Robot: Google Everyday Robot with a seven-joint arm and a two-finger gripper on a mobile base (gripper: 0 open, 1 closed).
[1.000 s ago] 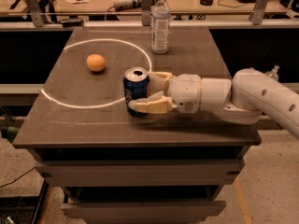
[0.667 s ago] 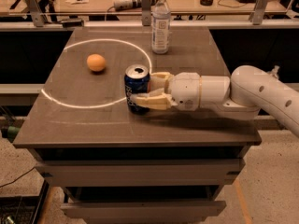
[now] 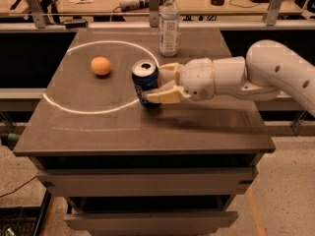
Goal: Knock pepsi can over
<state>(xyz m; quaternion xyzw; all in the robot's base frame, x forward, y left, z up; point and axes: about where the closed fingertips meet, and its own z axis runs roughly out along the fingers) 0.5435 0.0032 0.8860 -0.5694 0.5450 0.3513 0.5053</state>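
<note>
Since a second ago the gripper (image 3: 154, 82) and the pepsi can (image 3: 145, 84) have shifted a little higher in the view, away from the near edge of the table (image 3: 147, 132), while the orange (image 3: 101, 66) and the water bottle (image 3: 170, 23) have kept their places. The gripper comes in from the right on the white arm (image 3: 275, 70) and is closed around the can: one tan finger crosses the can's lower front, the other lies behind its upper part. The can is not yet down; it stands nearly upright with its silver top leaning slightly left, toward the orange. Whether its base rests on the table cannot be told. It sits at the right side of the white circle (image 3: 74, 109) marked on the tabletop. The orange lies inside that circle, well apart from the can. The bottle stands upright near the far edge, behind the gripper.
</note>
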